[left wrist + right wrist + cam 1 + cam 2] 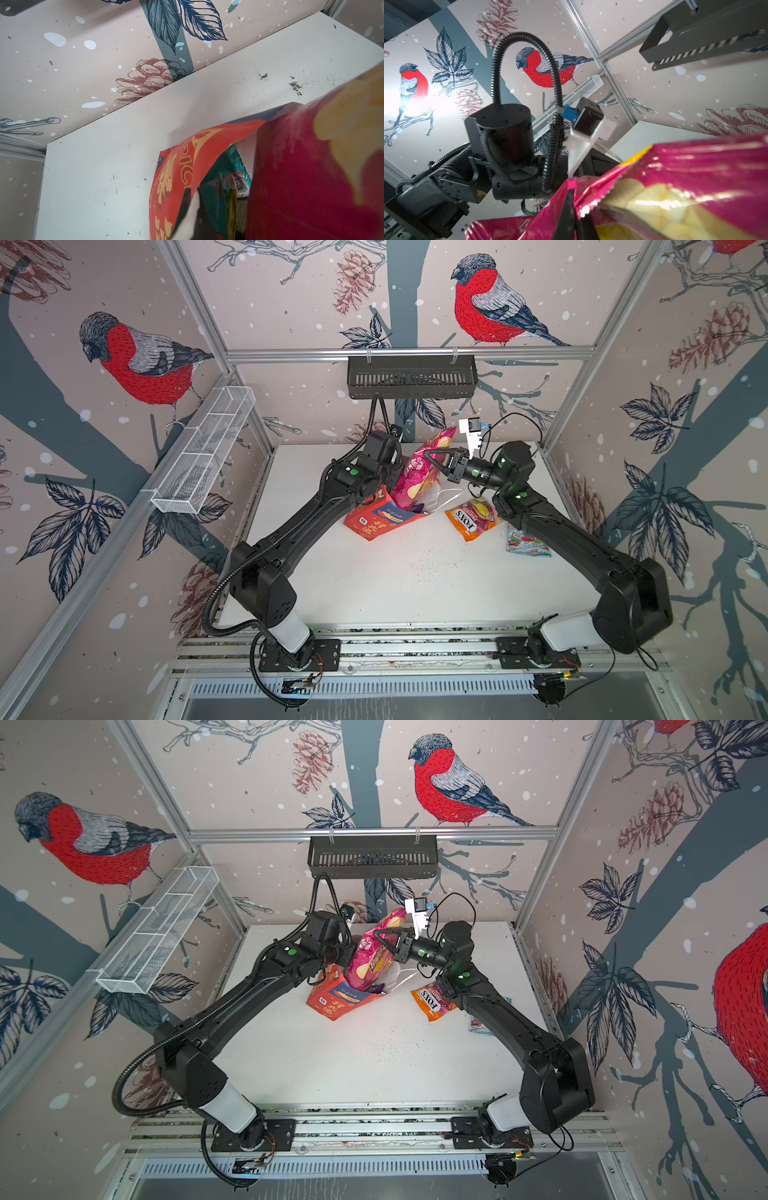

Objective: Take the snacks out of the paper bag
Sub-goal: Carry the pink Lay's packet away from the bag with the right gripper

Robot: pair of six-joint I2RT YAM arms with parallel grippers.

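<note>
The red paper bag [372,520] stands tilted at mid-table in both top views. A large pink chip bag [415,472] sticks up out of its mouth. My right gripper [428,455] is shut on that chip bag's upper edge, and the right wrist view shows the pink foil [695,176] pinched between its dark fingers [566,212]. My left gripper [192,218] is shut on the paper bag's rim [182,162]. A teal pack [226,166] shows inside the bag. An orange FOX'S pack [471,518] and a green-white pack [525,541] lie on the table beside the right arm.
A black slotted basket [411,377] hangs on the back rail. A white wire basket [203,452] is fixed to the left wall. The white table [395,585] shows a wide bare stretch in front of the bag. The right forearm partly covers the green-white pack.
</note>
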